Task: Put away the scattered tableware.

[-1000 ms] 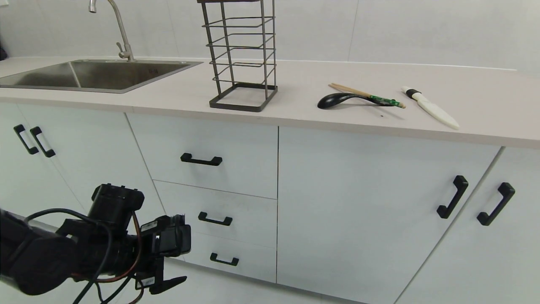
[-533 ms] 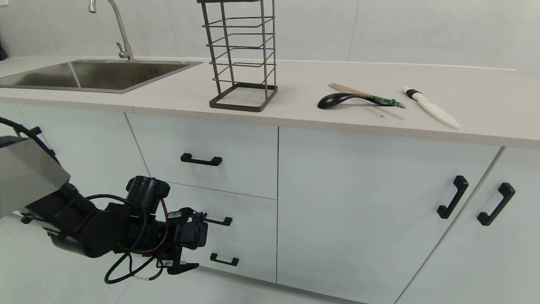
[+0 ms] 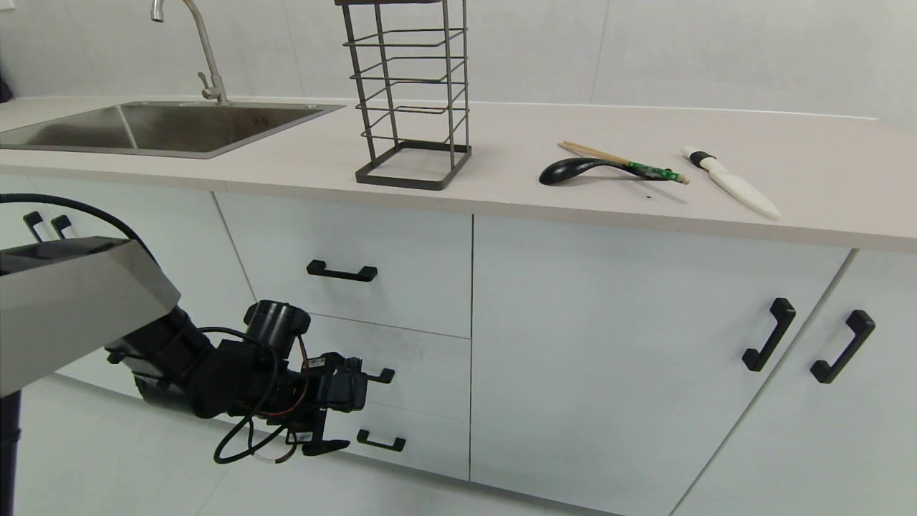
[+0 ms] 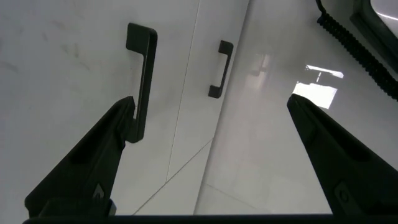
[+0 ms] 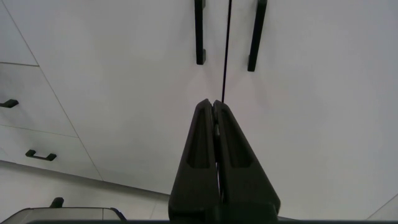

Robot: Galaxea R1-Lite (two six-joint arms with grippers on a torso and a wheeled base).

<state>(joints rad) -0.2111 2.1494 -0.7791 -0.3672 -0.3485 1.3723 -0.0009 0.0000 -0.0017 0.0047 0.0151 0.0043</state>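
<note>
While the spoon (image 3: 569, 170) lies unmoved on the desk (image 3: 501, 140), the released left gripper (image 3: 349, 412) has come down beside a drawer handle (image 3: 383, 375); right gripper (image 5: 215, 109) clenched.

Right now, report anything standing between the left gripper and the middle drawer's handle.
Nothing visible stands between them. The left gripper, jaws open, is right at the middle drawer handle. In the left wrist view, one finger has its tip beside the handle's end. Whether they touch cannot be told.
</note>
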